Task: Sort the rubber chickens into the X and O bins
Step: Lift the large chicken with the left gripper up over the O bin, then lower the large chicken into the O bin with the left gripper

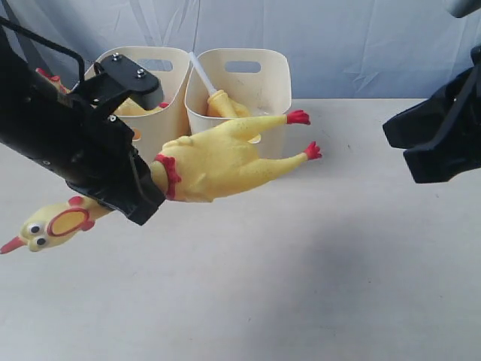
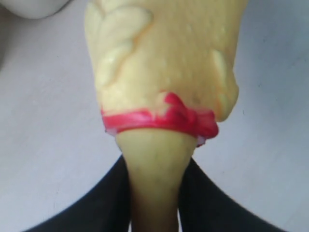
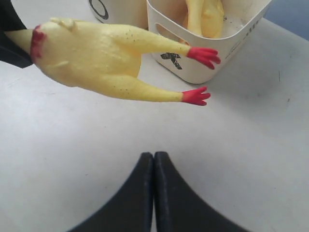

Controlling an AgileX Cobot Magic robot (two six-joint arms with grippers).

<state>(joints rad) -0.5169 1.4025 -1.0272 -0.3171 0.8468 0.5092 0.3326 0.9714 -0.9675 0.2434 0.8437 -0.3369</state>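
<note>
A large rubber chicken (image 1: 218,158) hangs level above the table, its head at the lower left and its red feet near the bins. My left gripper (image 1: 143,188) is shut on its neck, just behind the red neck band (image 2: 159,118); the left wrist view shows both fingers (image 2: 207,203) pressing the neck. The O bin (image 1: 146,83) stands at the back left, the X bin (image 1: 259,79) right beside it. Each holds a yellow chicken: one in the O bin (image 1: 139,107), one in the X bin (image 3: 205,17). My right gripper (image 3: 154,155) is shut and empty, off to the right (image 1: 421,143).
The pale table (image 1: 301,263) stretches in front of the bins. A blue-grey cloth backdrop (image 1: 361,37) hangs behind them. The left arm's black body (image 1: 60,135) covers part of the O bin.
</note>
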